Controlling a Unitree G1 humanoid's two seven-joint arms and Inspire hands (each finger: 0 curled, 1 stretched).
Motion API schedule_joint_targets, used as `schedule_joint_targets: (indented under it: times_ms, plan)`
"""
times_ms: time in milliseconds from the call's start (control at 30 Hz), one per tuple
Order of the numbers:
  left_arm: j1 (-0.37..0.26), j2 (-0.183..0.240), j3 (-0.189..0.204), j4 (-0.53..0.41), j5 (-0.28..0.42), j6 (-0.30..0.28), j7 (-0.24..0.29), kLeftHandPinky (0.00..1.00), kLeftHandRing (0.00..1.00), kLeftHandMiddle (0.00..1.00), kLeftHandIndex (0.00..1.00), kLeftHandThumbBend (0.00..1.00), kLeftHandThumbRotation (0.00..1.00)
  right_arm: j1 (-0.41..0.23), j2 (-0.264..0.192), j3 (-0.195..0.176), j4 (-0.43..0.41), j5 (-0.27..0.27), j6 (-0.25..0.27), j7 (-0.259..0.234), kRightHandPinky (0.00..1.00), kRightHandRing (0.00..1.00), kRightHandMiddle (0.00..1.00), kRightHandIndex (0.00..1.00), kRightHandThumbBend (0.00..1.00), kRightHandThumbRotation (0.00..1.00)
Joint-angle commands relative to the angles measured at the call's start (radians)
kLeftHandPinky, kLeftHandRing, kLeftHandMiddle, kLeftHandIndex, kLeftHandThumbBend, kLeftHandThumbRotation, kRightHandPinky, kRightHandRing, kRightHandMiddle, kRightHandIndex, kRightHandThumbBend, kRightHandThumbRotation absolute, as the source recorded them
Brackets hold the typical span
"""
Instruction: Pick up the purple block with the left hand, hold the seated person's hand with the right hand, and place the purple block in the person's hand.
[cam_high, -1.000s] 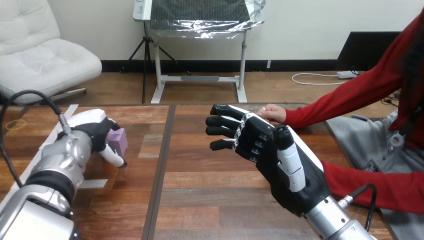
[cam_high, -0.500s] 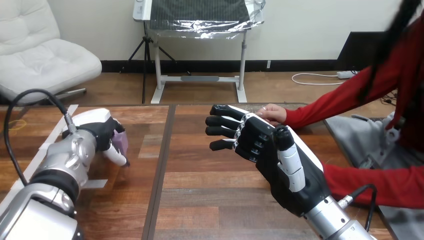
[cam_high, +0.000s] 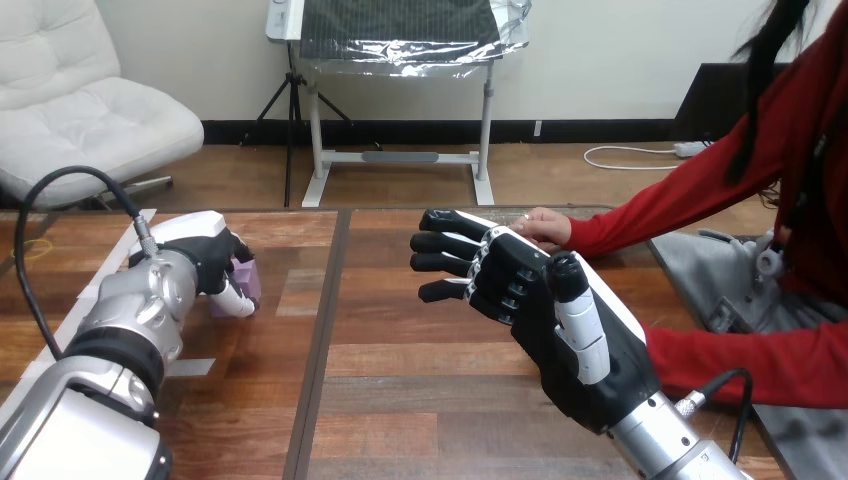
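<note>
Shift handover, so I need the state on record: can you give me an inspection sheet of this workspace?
surface: wooden table, with a dark seam running down it.
job's things: purple block at the table's left, inside the left hand; person's hand on the table's far part, just beyond the right hand.
clutter: pale tape strips at the table's left.
hands: left hand curled round the purple block, lift-off cannot be told; right hand open, fingers straight, not holding the person's hand.
cables: a black cable at the left arm and another at the right wrist; a white cord on the floor at the back right.
surroundings: a person seated at the table's right side.
</note>
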Motion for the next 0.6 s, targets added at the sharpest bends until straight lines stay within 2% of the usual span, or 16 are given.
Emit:
schedule_joint_targets:
  times_ms: [0,567]
  plan:
    - [-0.035,-0.017,-0.019,0.010,0.004,0.000,-0.009,0.70,0.84,0.84,0.86,0.33,0.00,-0.027,-0.003,-0.002,-0.043,-0.003,-0.011,-0.006,0.72,0.80,0.81,0.83,0.85,1.00]
    - [-0.043,-0.022,-0.016,0.012,-0.014,0.018,-0.021,0.70,0.85,0.86,0.88,0.36,0.00,-0.030,-0.003,-0.003,-0.042,-0.001,-0.007,-0.007,0.72,0.80,0.81,0.83,0.85,1.00]
